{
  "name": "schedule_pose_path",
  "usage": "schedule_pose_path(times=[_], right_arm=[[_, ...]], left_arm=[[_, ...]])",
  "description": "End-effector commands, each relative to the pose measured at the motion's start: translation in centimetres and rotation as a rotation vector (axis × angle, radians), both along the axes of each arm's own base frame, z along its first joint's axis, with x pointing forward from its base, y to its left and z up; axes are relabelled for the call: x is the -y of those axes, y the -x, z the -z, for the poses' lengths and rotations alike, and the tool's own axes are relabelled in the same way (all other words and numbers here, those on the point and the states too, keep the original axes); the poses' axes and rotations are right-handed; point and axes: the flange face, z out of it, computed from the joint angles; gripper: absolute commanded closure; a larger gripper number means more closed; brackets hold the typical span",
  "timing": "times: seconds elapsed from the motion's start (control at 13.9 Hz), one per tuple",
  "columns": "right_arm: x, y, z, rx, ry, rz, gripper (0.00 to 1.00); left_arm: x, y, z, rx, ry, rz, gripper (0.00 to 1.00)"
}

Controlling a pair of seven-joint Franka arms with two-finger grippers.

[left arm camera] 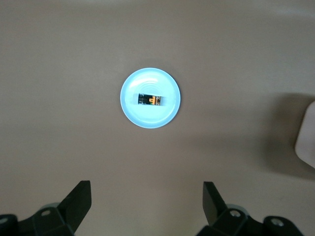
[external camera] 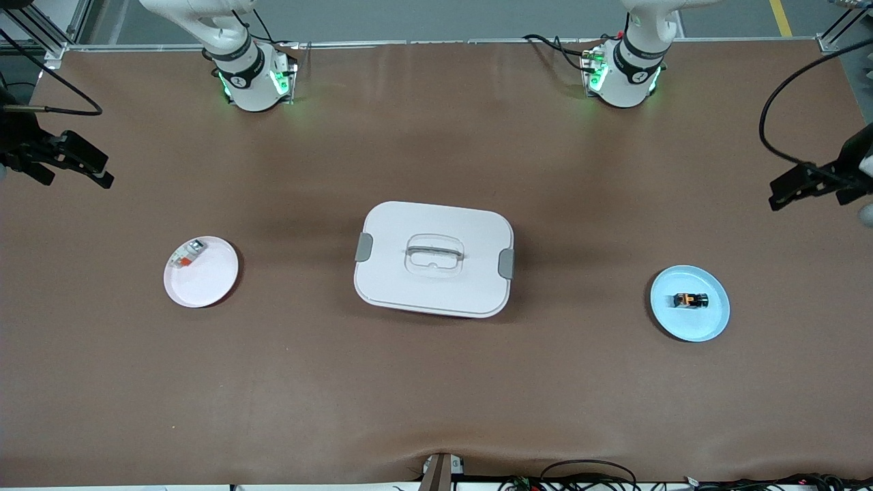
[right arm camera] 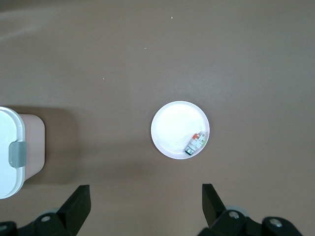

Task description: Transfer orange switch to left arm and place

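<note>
The orange switch (external camera: 691, 300), a tiny black block with an orange middle, lies on a light blue plate (external camera: 682, 326) toward the left arm's end of the table. My left gripper (external camera: 784, 187) hangs open and empty high over that end. In the left wrist view the switch (left arm camera: 150, 100) sits well clear of the left gripper (left arm camera: 146, 189). The white lidded box (external camera: 434, 258) stands in the table's middle. My right gripper (external camera: 106, 174) hangs open and empty over the right arm's end; the right wrist view shows the right gripper (right arm camera: 146, 191) with nothing between its fingers.
A white plate (external camera: 204, 283) toward the right arm's end holds a white-grey piece with a red-orange tab (external camera: 187, 254). The right wrist view shows that plate (right arm camera: 172, 128), the piece (right arm camera: 196, 144) and a corner of the box (right arm camera: 10, 147). Cables trail at the table's near edge.
</note>
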Motion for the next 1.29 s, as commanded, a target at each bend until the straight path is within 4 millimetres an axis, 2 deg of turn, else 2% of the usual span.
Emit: schedule_pose_path(times=[0.0,0.22,0.43,0.93,1.22], right_arm=[[0.7,-0.2,-0.5,-0.001,0.016,0.01,0.0],[0.6,-0.2,-0.5,-0.003,0.016,0.013,0.0],[1.2,-0.1,-0.5,-0.003,0.016,0.025,0.0],[1.1,-0.2,-0.5,-0.003,0.014,0.025,0.0],[1.0,-0.2,-0.4,-0.006,0.015,0.019,0.0]], left_arm=[[-0.4,3.3,-0.7,-0.005,0.03,0.001,0.0],[-0.1,4.5,-1.0,-0.003,0.03,0.002,0.0],[0.1,4.7,-1.1,-0.014,0.029,0.006,0.0],[1.0,5.3,-1.5,-0.031,0.028,0.025,0.0],[4.1,5.4,-0.8,-0.049,0.021,0.08,0.0]])
